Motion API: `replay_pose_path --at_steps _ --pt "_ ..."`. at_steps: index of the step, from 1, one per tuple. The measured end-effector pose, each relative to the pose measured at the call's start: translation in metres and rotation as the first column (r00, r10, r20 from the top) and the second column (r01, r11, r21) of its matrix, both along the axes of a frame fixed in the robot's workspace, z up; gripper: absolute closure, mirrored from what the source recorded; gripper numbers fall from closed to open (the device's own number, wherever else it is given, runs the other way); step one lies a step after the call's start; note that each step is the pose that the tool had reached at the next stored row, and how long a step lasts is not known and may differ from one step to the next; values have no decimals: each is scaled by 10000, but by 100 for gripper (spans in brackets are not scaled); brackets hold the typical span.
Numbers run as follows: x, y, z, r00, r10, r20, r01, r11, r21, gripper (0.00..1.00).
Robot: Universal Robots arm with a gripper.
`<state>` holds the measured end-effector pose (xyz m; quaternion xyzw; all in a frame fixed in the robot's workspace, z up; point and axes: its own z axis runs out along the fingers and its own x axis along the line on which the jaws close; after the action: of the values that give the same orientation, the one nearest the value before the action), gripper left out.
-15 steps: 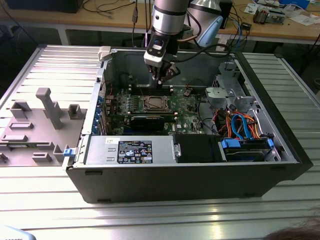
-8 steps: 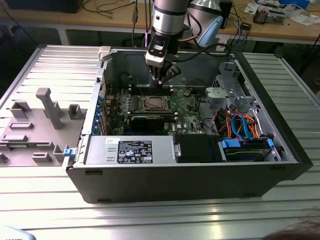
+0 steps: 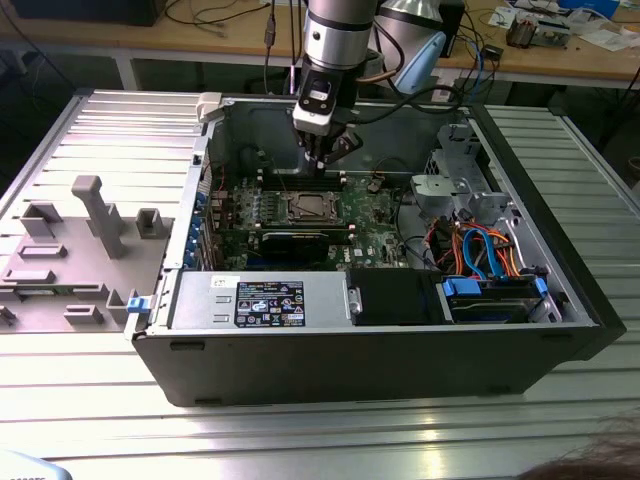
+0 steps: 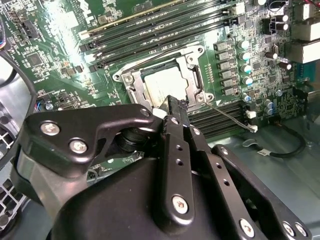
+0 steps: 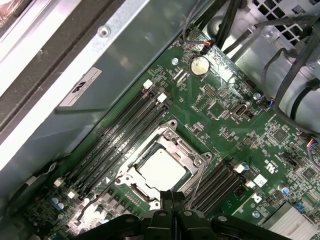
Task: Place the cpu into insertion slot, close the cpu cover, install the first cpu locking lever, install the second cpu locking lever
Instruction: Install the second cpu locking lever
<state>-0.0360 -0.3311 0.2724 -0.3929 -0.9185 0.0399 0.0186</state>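
tool (image 4: pixel 176 104) fingers pressed together, holding nothing, tip just above the edge of the cpu cover (image 4: pixel 196 82). cover is down flat over the cpu (image 5: pixel 162 169), which sits in the insertion slot (image 3: pixel 306 207) on the green board inside the open pc case (image 3: pixel 400 345).

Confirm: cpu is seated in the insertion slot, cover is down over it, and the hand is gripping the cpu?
Not quite. The hand grips nothing: in the second wrist view its tips sit at the edge of the cpu cover, off the cpu. The rest holds: the cpu sits in the insertion slot with the cover down.
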Motion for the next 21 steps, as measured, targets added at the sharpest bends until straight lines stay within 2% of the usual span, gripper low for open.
replay_pose_path --at_steps 12,21 --pt "0 0 0 9985 544 0 -544 9985 0 89" --pt "0 0 0 9957 931 0 -931 9957 0 89"
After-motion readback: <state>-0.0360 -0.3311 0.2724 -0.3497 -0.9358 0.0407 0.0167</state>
